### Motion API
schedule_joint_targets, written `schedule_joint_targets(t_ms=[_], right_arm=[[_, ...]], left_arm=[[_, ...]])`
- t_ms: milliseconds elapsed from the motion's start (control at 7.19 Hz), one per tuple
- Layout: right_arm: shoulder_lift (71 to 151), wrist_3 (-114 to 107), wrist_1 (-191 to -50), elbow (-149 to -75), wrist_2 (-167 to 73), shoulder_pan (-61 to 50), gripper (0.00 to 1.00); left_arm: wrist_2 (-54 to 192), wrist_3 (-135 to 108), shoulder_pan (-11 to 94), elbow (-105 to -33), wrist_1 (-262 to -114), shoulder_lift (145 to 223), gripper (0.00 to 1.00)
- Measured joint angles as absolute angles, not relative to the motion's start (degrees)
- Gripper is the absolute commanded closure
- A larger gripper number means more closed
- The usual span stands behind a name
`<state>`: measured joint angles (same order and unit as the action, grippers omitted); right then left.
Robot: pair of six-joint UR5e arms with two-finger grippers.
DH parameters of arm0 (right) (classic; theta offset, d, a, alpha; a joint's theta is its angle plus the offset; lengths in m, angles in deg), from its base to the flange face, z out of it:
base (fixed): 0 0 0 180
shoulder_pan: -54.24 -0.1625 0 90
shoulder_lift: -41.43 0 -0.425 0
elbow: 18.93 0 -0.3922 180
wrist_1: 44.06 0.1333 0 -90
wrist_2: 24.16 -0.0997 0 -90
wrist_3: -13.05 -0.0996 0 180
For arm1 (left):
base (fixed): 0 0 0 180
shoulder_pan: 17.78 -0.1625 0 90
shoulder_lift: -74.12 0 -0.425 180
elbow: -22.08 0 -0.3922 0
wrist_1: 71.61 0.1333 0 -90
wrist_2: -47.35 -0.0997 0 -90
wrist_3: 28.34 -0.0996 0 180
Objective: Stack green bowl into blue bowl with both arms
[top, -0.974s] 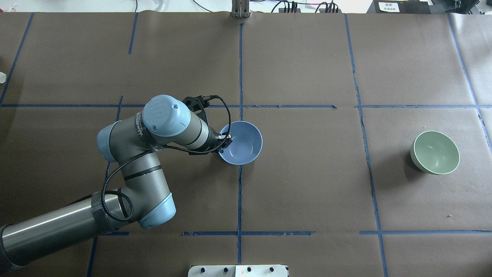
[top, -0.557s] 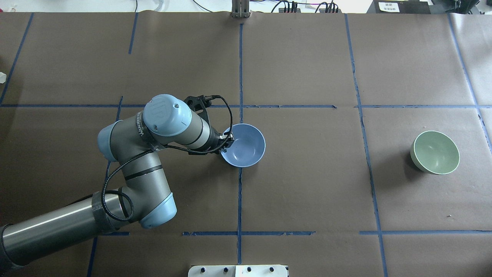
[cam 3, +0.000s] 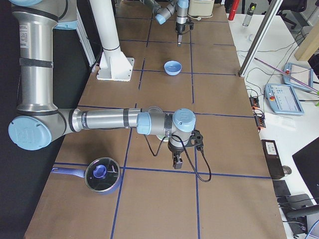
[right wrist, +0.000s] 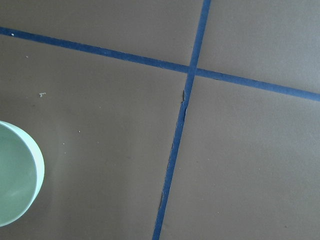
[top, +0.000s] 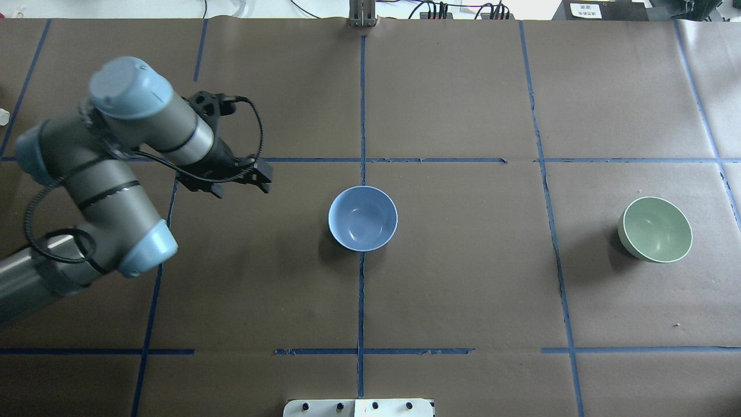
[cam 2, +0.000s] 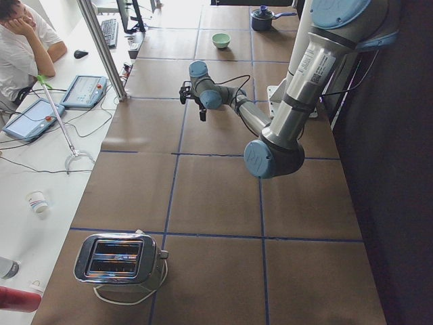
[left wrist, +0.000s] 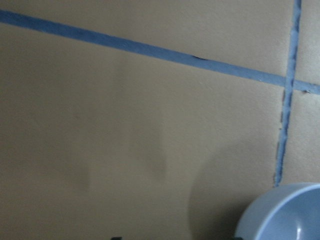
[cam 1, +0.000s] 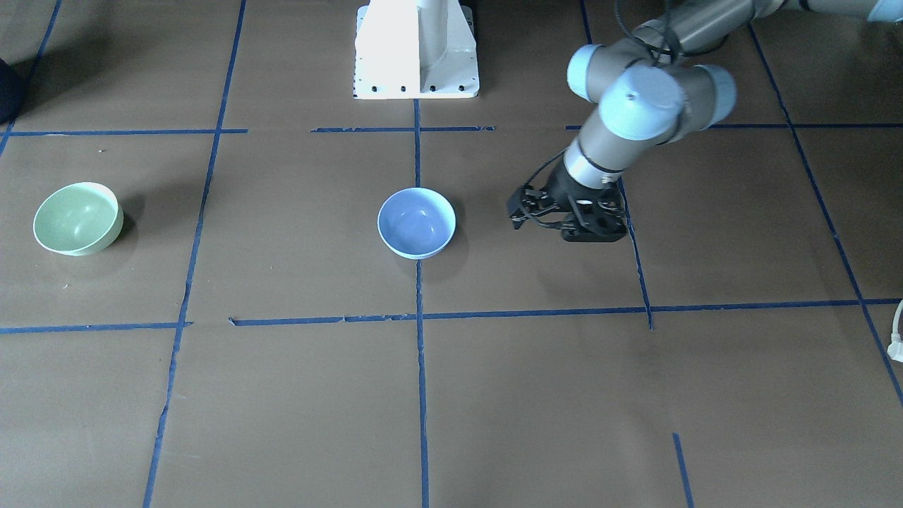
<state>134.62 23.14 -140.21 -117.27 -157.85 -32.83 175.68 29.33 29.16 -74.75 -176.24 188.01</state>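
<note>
Green bowl (top: 655,229) sits near the right edge, blue bowl (top: 363,218) mid-table. Left gripper (top: 263,178) hangs open, empty; right gripper (cam 3: 177,162): open, empty.

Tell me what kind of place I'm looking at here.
Most likely a robotics research lab. A robot arm on a white pedestal reaches over a table covered in brown paper and gridded with blue tape. A person sits at a side bench with control tablets.
</note>
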Motion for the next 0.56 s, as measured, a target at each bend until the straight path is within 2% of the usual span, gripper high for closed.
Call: schedule_joint_targets(t_ms=[278, 557], right_arm=[[134.04, 23.14, -139.65, -117.44, -160.58, -32.53, 0.00], [133.76, 17.71, -135.27, -117.44, -161.27, -31.36, 0.01]], left_arm=[[182.18, 3.63, 42.32, -75.30, -175.37, 176.24, 0.00], [183.59, -21.81, 57.45, -74.20, -169.45, 167.63, 0.00]])
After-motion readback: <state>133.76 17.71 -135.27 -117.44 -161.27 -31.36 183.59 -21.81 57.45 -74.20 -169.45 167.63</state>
